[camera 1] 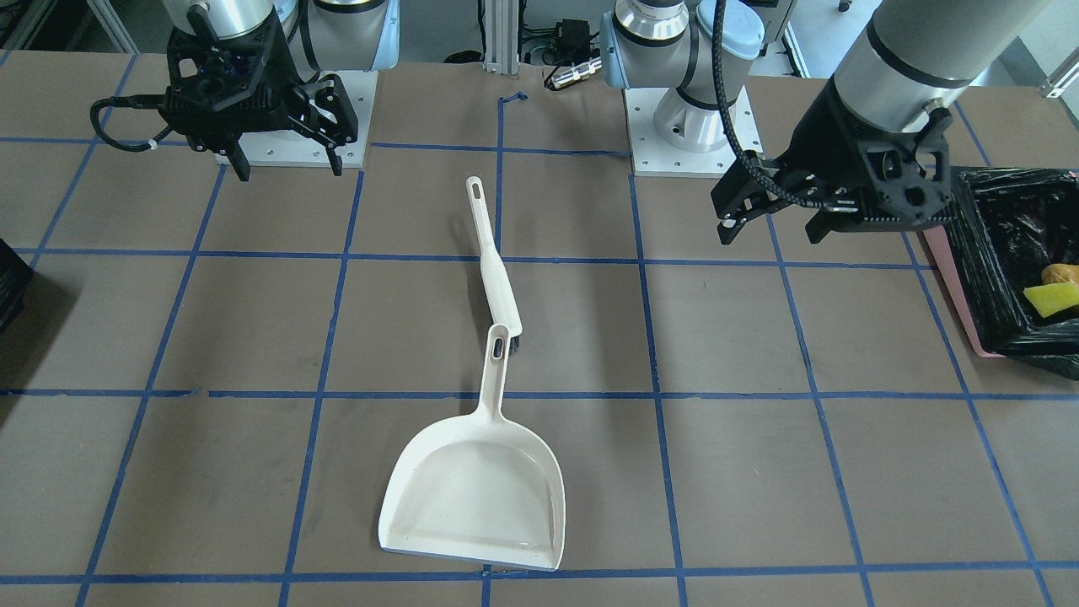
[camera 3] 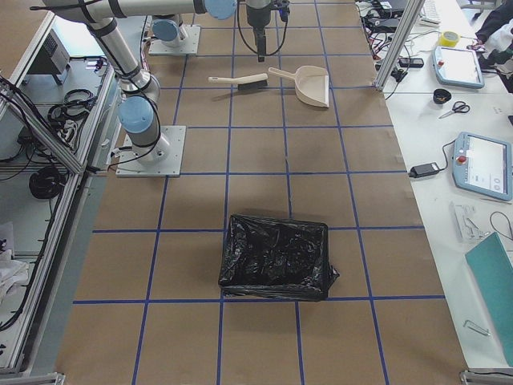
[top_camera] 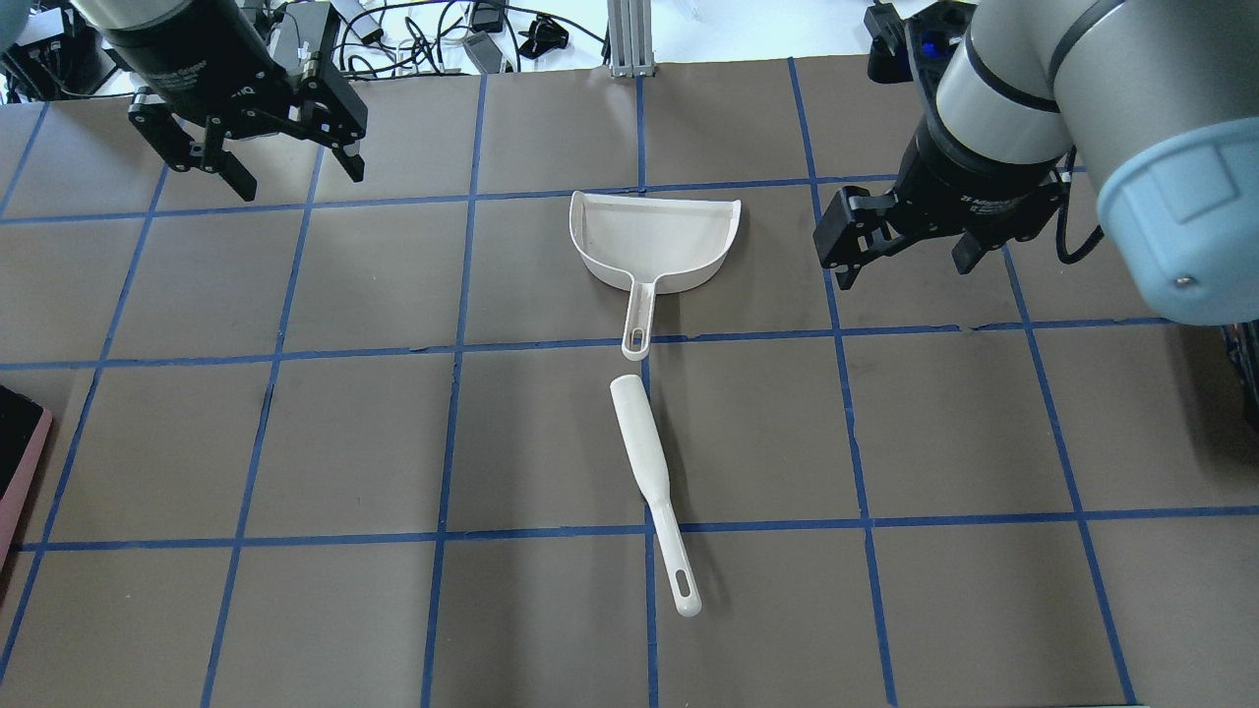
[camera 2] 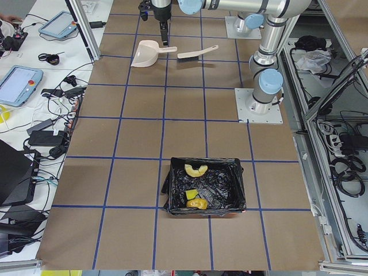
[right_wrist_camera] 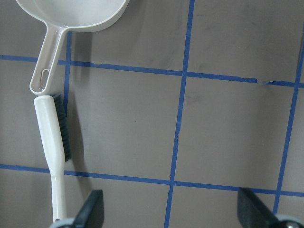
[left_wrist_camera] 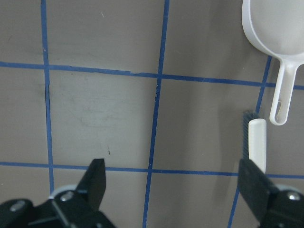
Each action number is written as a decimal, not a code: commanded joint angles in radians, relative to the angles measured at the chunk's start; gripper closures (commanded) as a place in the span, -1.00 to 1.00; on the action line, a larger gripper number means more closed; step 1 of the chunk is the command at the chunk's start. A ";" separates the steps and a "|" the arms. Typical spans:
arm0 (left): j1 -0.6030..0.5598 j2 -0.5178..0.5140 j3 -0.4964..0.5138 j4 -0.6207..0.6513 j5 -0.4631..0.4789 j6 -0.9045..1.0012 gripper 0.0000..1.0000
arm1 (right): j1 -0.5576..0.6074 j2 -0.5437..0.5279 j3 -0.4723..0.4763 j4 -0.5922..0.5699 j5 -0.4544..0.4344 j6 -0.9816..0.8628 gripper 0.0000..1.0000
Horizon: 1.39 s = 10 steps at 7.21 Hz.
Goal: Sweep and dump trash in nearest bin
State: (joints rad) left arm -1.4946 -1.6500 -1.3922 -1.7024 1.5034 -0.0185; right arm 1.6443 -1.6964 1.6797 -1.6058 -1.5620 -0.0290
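Observation:
The trash lies inside the pink bin lined with a black bag: the yellow-green wedge, the golden-brown piece and, in the exterior left view, the tan croissant piece. My left gripper hangs open and empty above the table beside that bin. My right gripper is open and empty near its base. A white dustpan and a white brush lie end to end mid-table, held by nothing. Both wrist views show open fingers above the table, with the dustpan and brush in sight.
A second black-lined bin stands at the robot's right end of the table; only its edge shows in the front-facing view. Blue tape grid lines cover the brown tabletop. The arm base plates stand at the robot's side.

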 commanded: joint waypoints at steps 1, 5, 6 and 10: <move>-0.001 0.048 -0.069 0.053 0.012 0.000 -1.00 | 0.002 0.001 0.000 -0.003 0.002 0.000 -1.00; -0.013 0.134 -0.165 0.058 0.051 -0.011 -1.00 | 0.000 0.001 0.000 -0.006 0.002 -0.002 -1.00; -0.022 0.139 -0.175 0.081 0.051 -0.011 -1.00 | 0.002 0.001 0.000 -0.006 0.002 -0.002 -1.00; -0.022 0.141 -0.174 0.081 0.051 -0.003 -1.00 | 0.000 0.001 0.000 -0.006 0.000 -0.002 -1.00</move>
